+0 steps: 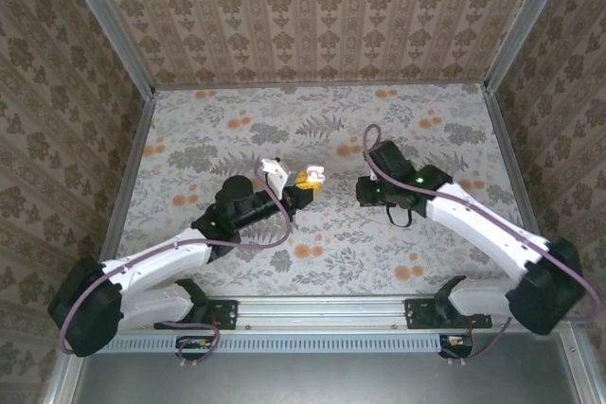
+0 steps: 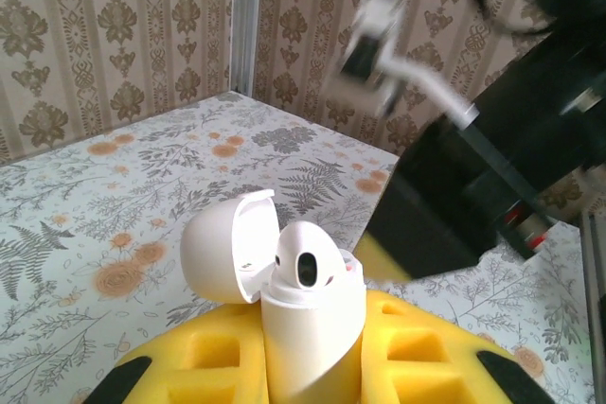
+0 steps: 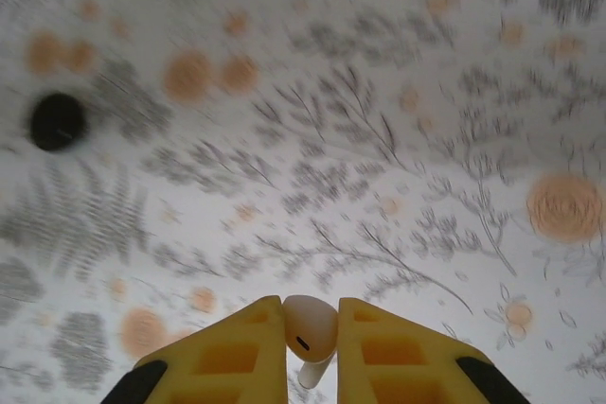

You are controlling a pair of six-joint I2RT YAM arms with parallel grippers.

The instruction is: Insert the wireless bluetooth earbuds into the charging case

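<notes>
Case held open on the left, a white earbud pinched on the right.
The left fingers (image 2: 180,366) clamp the case (image 2: 312,338) upright with its lid (image 2: 227,253) tipped back, so the sockets face up; one seated earbud (image 2: 308,267) fills a socket. The right fingers (image 3: 237,357) are narrow, gripping the loose earbud (image 3: 309,324) by its head above the worktop (image 3: 398,92), near the case, probably to carry it to the free socket. A blurred dark blob (image 3: 57,120) is hard to make out.
</notes>
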